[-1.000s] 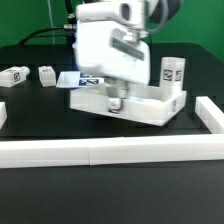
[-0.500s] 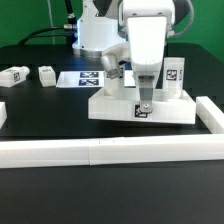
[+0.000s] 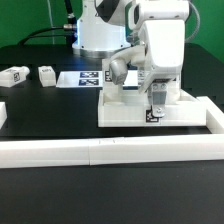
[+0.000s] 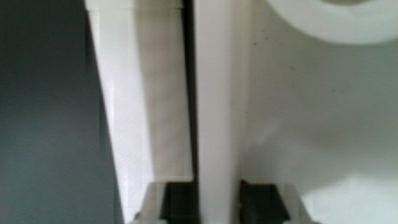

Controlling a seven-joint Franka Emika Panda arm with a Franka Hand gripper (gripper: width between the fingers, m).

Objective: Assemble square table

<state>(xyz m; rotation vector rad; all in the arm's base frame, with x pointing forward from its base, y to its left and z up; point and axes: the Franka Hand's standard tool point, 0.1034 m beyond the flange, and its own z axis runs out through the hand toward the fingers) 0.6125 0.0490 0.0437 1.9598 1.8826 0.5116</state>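
Note:
The square tabletop (image 3: 125, 108), a flat white slab, lies on the black table with its right end close to the right border bar. My gripper (image 3: 155, 110) stands over its front edge near a small tag and is shut on the slab's thin upright rim. In the wrist view the dark fingers (image 4: 178, 203) sit on either side of that white rim (image 4: 217, 110), and a round corner socket (image 4: 338, 18) shows beyond. Two short white tagged legs (image 3: 15, 75) (image 3: 47, 74) lie at the far left. Any leg behind the arm is hidden.
White border bars run along the front (image 3: 100, 150), the right (image 3: 215, 112) and the left (image 3: 3, 112). The marker board (image 3: 82, 78) lies behind the slab. The robot base stands at the back.
The gripper has dragged the tabletop toward the exterior view's right, straightening it, until it lies near the right border bar. The legs at the left have not moved.

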